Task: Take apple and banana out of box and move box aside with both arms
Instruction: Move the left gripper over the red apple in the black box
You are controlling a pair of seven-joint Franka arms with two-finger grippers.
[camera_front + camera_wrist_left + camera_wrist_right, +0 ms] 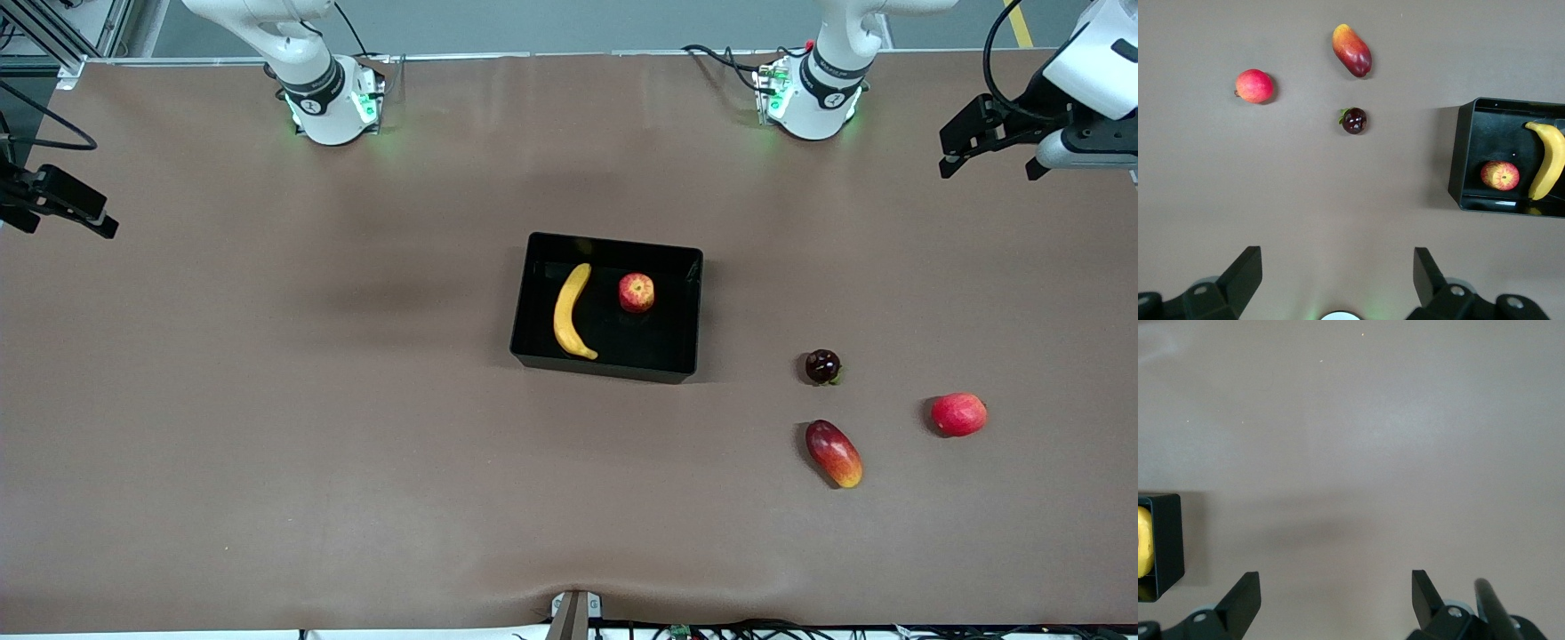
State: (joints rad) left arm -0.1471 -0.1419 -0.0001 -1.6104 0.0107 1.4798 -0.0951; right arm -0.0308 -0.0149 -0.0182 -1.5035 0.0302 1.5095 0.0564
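Banana (571,311) and apple (637,292) lie side by side in the box (605,366) mid-table, while left gripper (989,140) and right gripper (62,206) hover empty over the table ends, fingers spread wide.

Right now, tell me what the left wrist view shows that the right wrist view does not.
Only the left wrist view shows the apple in the box, plus three fruits loose on the table: a mango, a dark maroon fruit and a round red fruit. It also shows the open left pincer.

Only the right wrist view shows the open right pincer, over bare table.

Both show the box and the banana, though the right wrist view catches just a corner and a sliver.
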